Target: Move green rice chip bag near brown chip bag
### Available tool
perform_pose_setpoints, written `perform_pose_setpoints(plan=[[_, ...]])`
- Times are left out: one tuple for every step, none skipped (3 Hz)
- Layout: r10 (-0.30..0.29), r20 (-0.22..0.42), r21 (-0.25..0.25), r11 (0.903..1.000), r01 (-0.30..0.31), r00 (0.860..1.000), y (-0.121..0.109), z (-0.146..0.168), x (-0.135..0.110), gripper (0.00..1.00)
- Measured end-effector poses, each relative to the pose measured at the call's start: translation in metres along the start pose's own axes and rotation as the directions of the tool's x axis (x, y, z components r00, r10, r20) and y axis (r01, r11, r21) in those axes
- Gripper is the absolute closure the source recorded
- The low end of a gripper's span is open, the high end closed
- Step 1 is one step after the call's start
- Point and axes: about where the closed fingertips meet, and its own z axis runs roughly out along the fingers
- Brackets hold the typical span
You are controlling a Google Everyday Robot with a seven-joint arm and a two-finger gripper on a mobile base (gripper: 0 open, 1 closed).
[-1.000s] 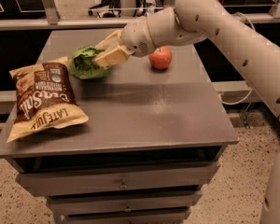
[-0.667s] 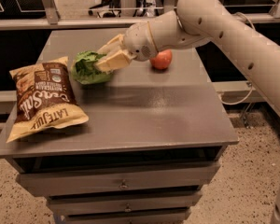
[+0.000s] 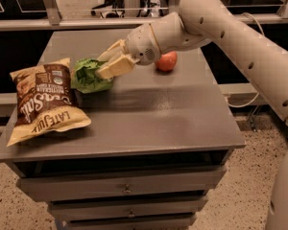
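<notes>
The green rice chip bag is a small crinkled bright-green bag at the left middle of the grey table. It sits low on the tabletop, right beside the upper right edge of the brown chip bag. The brown bag is large, with pale yellow ends and white lettering, and lies flat at the table's left front. My gripper reaches in from the right. Its pale fingers are opening at the green bag's right edge.
A red apple sits on the table behind my wrist, right of the green bag. The table has drawers below its front edge. A rail runs behind the table. My arm spans the upper right.
My gripper has shifted the green bag slightly toward the front, beside the brown bag. The brown bag and apple have not moved.
</notes>
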Motion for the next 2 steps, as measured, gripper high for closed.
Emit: perform_pose_setpoints(plan=[[-0.005, -0.012, -0.06, 0.9982, 0.004, 1.0, 0.0055, 0.0057, -0.0006, 0.51], [-0.009, -0.009, -0.118, 0.9929, 0.008, 1.0, 0.0101, 0.0107, -0.0026, 0.27]])
